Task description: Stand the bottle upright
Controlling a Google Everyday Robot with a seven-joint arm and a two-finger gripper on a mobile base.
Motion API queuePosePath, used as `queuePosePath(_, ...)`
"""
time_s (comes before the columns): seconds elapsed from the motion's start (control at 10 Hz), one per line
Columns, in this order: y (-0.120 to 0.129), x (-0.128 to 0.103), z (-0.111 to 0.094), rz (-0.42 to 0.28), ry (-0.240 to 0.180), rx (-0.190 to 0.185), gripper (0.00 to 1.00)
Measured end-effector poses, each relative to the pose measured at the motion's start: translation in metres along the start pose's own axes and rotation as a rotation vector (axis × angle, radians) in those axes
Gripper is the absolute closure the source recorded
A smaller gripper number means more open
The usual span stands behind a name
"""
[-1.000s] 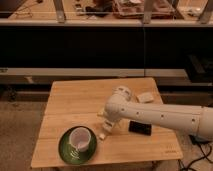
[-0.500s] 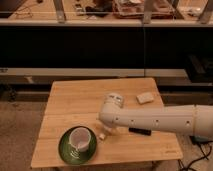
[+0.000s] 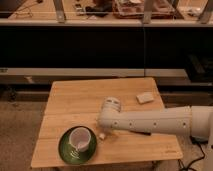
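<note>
The bottle (image 3: 145, 98) is a small cream shape lying on its side near the far right corner of the wooden table (image 3: 80, 100). My white arm (image 3: 150, 121) reaches in from the right across the table's front half. The gripper (image 3: 104, 129) sits at the arm's left end, pointing down at the table and mostly hidden under the wrist. It is well to the front left of the bottle and touches nothing that I can see. Nothing is held.
A white cup (image 3: 79, 138) stands on a green plate (image 3: 65, 150) at the front left corner, close to the gripper. A small white block (image 3: 102, 136) lies just below the wrist. A black rectangle (image 3: 142, 133) shows under the forearm. Dark shelving runs behind the table.
The arm's end has swung a little toward the front left, away from the bottle. The bottle, cup and plate have not moved.
</note>
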State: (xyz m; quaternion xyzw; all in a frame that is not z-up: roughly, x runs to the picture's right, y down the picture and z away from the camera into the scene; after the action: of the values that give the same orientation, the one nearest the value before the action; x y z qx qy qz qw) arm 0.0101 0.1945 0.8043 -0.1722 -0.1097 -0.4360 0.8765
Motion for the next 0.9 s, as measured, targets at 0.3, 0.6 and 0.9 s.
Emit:
queuePosePath(0.3,0.000,0.000,0.000,0.002,-0.001,0.000,0.20)
queuePosePath(0.6,0.005,0.002,-0.002,0.042,-0.064,0.009,0.20)
queuePosePath(0.9,0.013,0.009,-0.002,0.053,-0.106,-0.002,0.20)
